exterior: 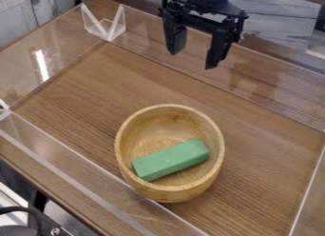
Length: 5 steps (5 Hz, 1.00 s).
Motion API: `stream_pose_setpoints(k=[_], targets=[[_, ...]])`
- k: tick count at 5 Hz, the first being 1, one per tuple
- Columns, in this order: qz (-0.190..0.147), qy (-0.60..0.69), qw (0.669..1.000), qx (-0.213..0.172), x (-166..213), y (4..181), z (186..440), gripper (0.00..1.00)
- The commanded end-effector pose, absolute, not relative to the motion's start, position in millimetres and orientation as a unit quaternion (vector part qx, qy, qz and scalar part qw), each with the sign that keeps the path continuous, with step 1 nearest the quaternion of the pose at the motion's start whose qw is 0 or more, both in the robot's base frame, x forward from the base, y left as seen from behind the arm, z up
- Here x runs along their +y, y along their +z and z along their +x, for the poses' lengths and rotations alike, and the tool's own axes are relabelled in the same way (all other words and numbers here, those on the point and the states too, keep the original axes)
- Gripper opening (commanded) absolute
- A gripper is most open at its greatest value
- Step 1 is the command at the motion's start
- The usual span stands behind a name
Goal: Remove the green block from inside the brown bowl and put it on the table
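Open hand hanging above the desk, green block lying in the brown bowl.

The hand [199, 45] is hanging at the top centre of the frame, pointing down, with its dark fingers [218, 48] standing apart and nothing between them. It is sitting well apart from the task's things, above the far stretch of the desk [121, 83]. Down and slightly left of it, in the lower centre of the frame, the brown bowl [170, 151] is resting on the wood-grain surface. The green block [172, 160] is lying inside that bowl, on its floor, angled so that its right end is sitting higher in the picture than its left. Clear acrylic walls [76, 197] are edging the desk, the near one running along the lower left of the frame.
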State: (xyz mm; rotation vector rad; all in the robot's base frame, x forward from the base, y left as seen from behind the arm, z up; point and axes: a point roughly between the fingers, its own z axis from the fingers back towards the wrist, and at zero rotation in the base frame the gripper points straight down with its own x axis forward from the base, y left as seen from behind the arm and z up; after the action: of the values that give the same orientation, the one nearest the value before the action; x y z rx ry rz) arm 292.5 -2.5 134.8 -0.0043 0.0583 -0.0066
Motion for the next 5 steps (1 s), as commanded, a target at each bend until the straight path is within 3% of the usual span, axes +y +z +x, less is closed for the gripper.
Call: stream_pose_setpoints(k=[1,3,5], targets=[[-0.002,-0.012,0.999,0.036,-5,127.7,284,1.0],[0.0,-0.088,0.996,0.001,-16,116.3,238,1.0],[0.001,-0.109,0.994,-0.026,-19,97.0,219,1.0]])
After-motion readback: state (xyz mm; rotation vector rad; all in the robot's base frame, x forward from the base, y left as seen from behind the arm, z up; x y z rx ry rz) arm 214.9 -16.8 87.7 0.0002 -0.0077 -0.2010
